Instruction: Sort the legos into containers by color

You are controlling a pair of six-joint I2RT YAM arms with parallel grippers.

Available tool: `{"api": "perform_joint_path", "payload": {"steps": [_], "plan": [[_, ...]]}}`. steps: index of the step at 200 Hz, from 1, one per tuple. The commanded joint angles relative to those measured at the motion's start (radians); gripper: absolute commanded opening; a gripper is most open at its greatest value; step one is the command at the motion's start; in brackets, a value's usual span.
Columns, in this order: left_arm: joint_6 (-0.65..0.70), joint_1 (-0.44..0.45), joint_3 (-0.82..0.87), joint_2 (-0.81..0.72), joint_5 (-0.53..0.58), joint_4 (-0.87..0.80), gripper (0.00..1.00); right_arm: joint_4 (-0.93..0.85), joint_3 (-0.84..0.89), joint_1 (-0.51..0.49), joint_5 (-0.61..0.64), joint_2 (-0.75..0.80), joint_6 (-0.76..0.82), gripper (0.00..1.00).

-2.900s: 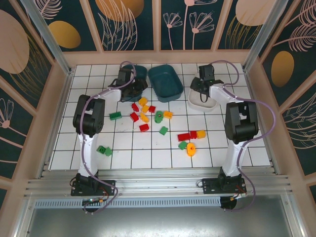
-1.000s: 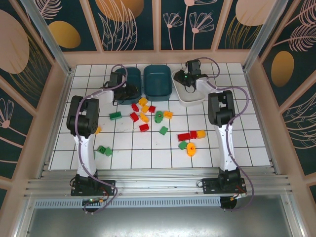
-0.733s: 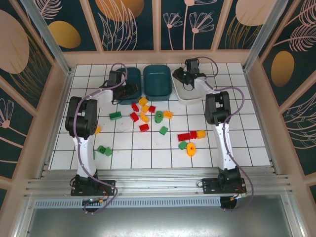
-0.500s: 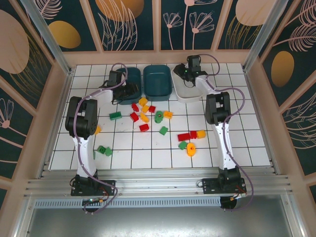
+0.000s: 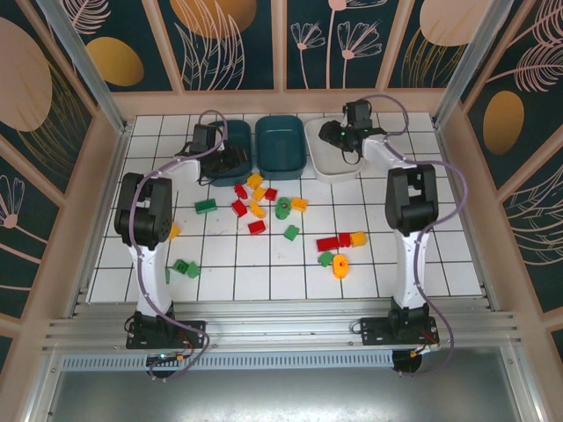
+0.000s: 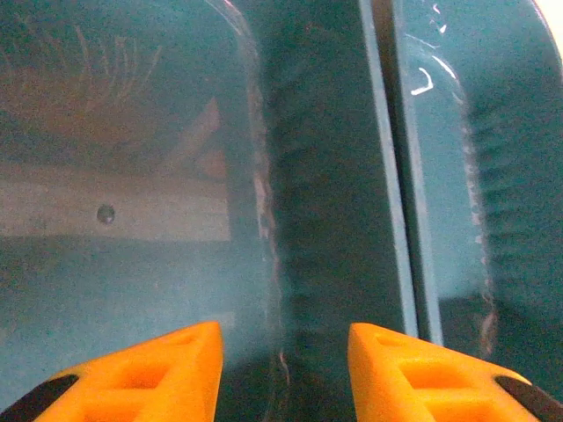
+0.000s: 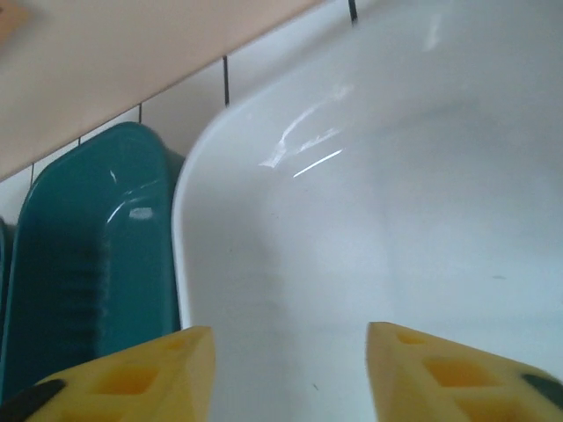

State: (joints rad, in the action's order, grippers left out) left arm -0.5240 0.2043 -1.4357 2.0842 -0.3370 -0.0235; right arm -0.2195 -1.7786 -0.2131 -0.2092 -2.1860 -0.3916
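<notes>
Behind chunky bricks (image 5: 283,209), glossy rounded tubs (image 5: 281,145)

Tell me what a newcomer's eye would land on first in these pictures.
First comes the bright scatter of red, green and yellow-orange legos across the middle of the white tiled table. Next is the row at the far edge: the left teal tub, the middle teal tub and the white tub. Both arms stretch out to it, with the left gripper at the left teal tub's wall and the right gripper above the white tub.
</notes>
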Motion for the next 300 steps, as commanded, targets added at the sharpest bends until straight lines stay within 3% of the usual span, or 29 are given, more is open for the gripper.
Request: {"api": "perform_joint_path", "payload": {"steps": [1, 31, 56, 90, 133, 216, 245, 281, 300], "plan": [[-0.016, 0.006, 0.09, -0.137, -0.019, 0.081, 0.43, -0.096, 0.058, 0.021, 0.177, 0.061, 0.202, 0.55], [-0.084, 0.007, 0.305, -0.287, 0.021, 0.222, 0.43, -0.09, 0.149, 0.035, 0.286, 0.096, 0.271, 0.59], [-0.13, 0.006, 0.469, -0.417, 0.065, 0.29, 0.44, -0.08, 0.185, 0.056, 0.291, 0.1, 0.281, 0.59], [-0.149, 0.007, 0.606, -0.521, 0.078, 0.296, 0.45, -0.037, 0.242, 0.064, 0.149, 0.11, 0.242, 0.46], [-0.142, 0.006, 0.596, -0.567, 0.067, 0.262, 0.45, 0.035, 0.331, 0.057, 0.149, 0.176, 0.174, 0.41], [-0.131, 0.008, 0.589, -0.572, 0.061, 0.261, 0.45, -0.034, 0.208, 0.046, 0.276, 0.171, 0.234, 0.51], [-0.129, 0.008, 0.585, -0.576, 0.062, 0.258, 0.45, -0.041, 0.19, 0.052, 0.229, 0.141, 0.178, 0.56], [-0.126, 0.008, 0.583, -0.588, 0.058, 0.25, 0.45, -0.077, 0.207, 0.063, 0.287, 0.127, 0.094, 0.56], [-0.125, 0.008, 0.586, -0.592, 0.062, 0.25, 0.45, -0.037, 0.258, 0.069, 0.239, 0.141, 0.073, 0.55]]}}
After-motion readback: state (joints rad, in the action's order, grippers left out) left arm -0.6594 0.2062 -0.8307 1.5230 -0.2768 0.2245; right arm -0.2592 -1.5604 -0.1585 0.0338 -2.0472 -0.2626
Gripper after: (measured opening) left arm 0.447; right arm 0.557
